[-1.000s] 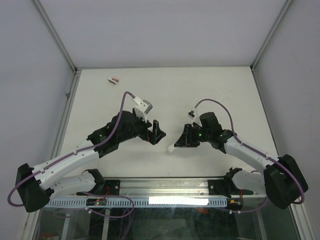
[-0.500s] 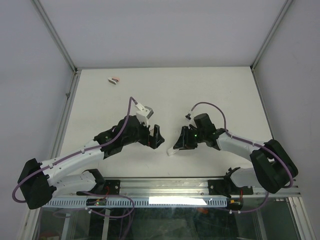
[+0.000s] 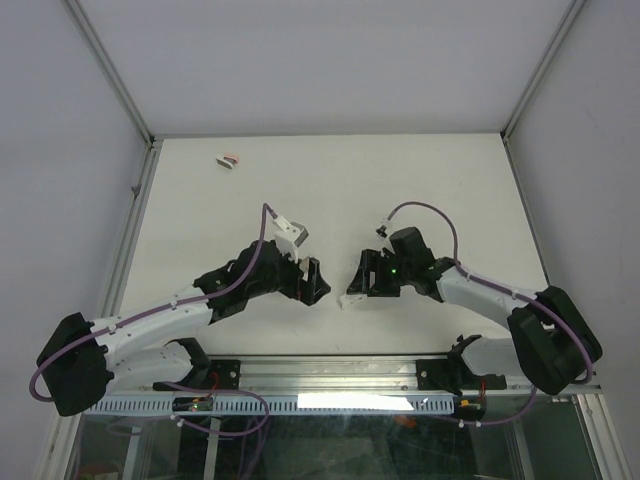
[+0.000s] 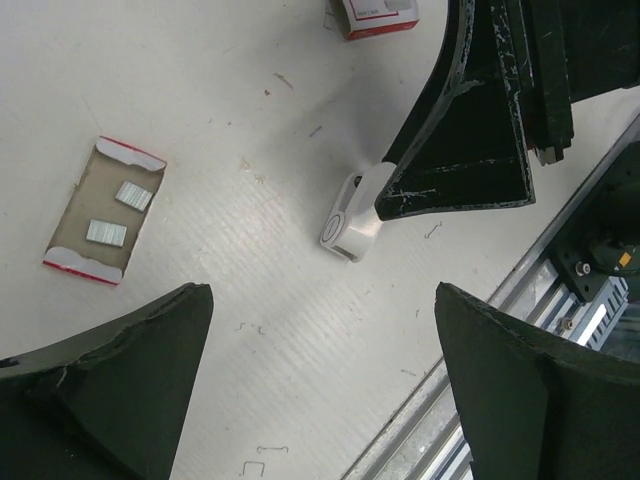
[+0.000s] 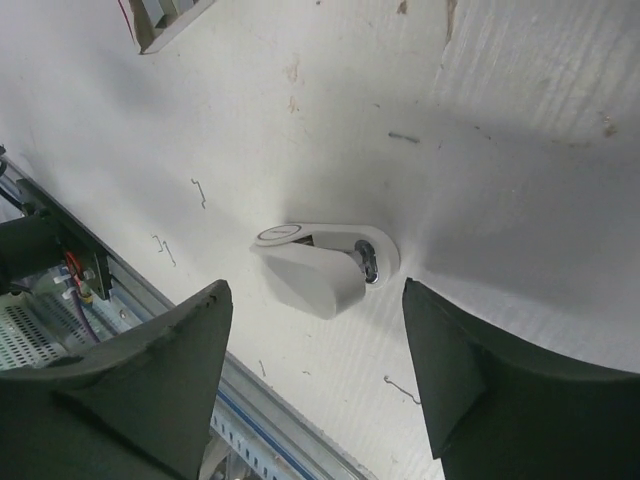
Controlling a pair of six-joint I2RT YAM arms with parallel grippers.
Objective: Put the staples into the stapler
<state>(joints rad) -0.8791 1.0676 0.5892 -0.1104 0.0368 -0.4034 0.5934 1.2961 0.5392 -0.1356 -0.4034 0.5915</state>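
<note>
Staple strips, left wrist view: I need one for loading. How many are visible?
2, both in the opened cardboard tray at left: the upper strip and the lower strip. The box at top may hide more.

1. Right tool: both dark fingers come in from the lower corners, spread wide, nothing gripped.
2. Stapler: small, white, lying on the white tabletop in the gap just past the fingertips. It touches neither finger. A metal pin shows at its rounded end.
3. Single loose staples are scattered on the tabletop around the stapler.
4. Upper left corner: edge of a cardboard tray, cut off by the frame.
5. Lower left: metal rail at the tabletop edge, with wiring behind it.
</note>
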